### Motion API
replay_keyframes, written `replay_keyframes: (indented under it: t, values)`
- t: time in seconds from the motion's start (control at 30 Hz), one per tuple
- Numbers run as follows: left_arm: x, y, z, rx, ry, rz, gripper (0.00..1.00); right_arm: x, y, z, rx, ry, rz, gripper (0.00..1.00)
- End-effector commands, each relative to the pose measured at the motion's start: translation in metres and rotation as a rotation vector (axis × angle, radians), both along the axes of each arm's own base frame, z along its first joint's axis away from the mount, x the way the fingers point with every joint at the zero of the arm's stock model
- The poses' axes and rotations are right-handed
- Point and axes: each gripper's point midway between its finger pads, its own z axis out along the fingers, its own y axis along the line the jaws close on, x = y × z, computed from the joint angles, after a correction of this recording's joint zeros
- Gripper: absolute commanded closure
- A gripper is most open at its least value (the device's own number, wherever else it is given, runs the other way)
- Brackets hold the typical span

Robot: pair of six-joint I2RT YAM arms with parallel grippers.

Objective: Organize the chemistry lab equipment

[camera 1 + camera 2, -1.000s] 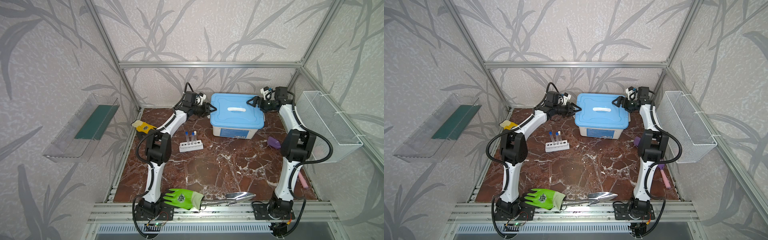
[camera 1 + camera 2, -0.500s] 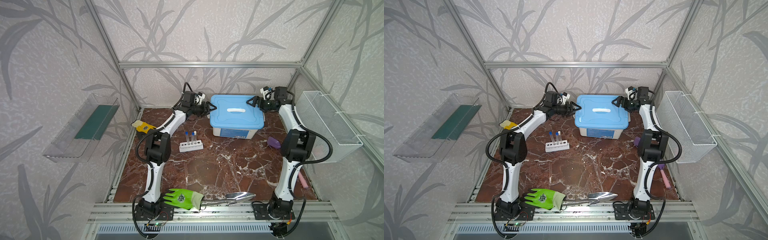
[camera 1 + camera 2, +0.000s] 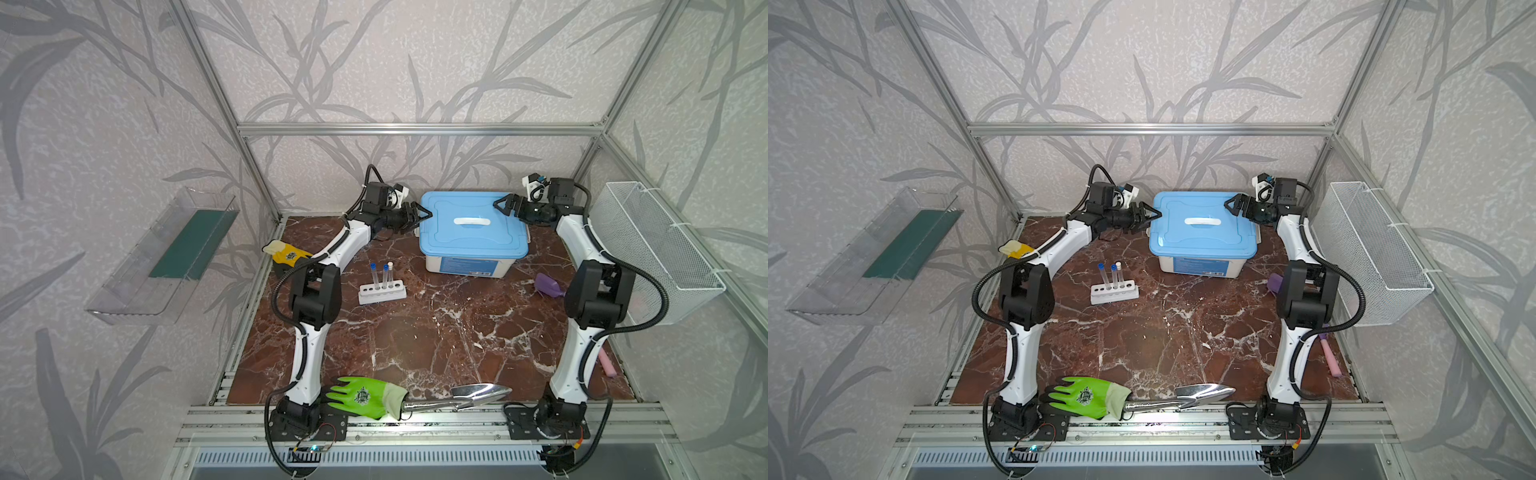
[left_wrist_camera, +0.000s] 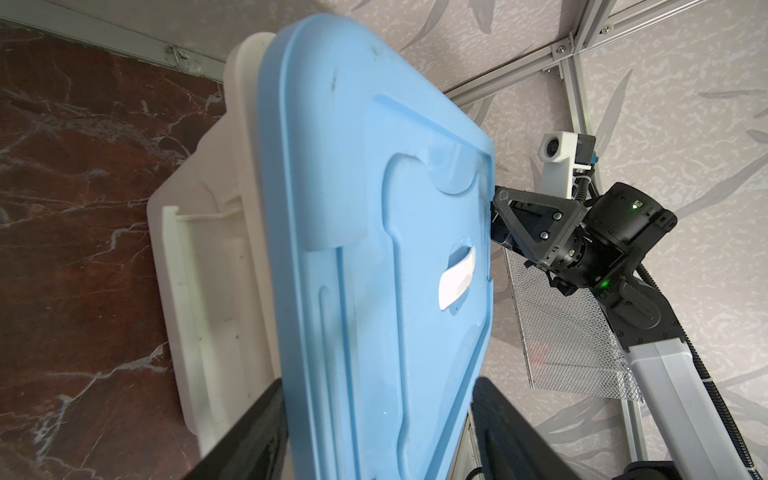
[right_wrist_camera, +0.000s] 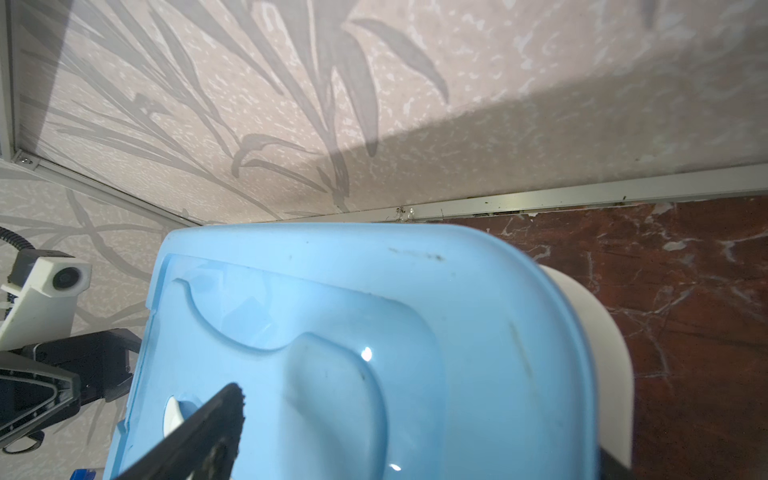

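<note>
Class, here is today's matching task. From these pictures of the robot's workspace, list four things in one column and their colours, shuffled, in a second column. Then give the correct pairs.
Column one:
1. lid of the storage box at the back
2. glove at the front edge
3. rack holding the test tubes
4. scoop beside the right arm

Column two:
a. purple
b. blue
c. white
d. green

Pairs: 1-b, 2-d, 3-c, 4-a
</note>
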Motion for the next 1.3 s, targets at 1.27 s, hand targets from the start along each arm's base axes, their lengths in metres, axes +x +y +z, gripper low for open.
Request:
replay_keyframes:
  t: [1.27]
  values:
    - [0.022,-0.006,0.003,-0.036,-0.033,-0.007,0.3,0.001,-0.027,0.011,-0.42,-0.078,-0.159,0.01]
